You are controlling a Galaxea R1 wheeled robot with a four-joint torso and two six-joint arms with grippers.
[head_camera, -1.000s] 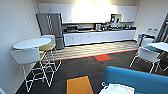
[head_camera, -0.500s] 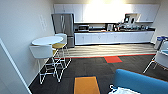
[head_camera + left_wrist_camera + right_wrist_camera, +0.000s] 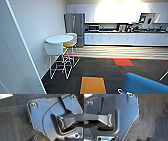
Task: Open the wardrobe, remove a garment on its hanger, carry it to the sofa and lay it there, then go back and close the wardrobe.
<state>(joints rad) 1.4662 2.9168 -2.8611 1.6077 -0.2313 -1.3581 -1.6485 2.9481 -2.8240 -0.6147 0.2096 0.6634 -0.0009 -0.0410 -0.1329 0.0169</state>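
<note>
A white flat panel (image 3: 15, 62) rises along the left of the head view; I cannot tell whether it is a wall or part of the wardrobe. A bright blue upholstered seat back (image 3: 145, 85) pokes in at the bottom right, too cropped to tell if it is the sofa. Both wrist views look down past the robot's own dark plate onto dark grey carpet (image 3: 13, 119) (image 3: 154, 116).
A round white high table (image 3: 58, 38) with white and yellow stools (image 3: 53, 48) stands by the left wall. Behind it are a steel fridge (image 3: 75, 26) and a long white kitchen counter (image 3: 125, 38). Orange (image 3: 93, 85) and red (image 3: 123, 62) carpet tiles mark the dark floor.
The whole head picture has slid to the right, so the camera has turned left. The table and fridge look slightly smaller, and the white panel takes up more of the left side.
</note>
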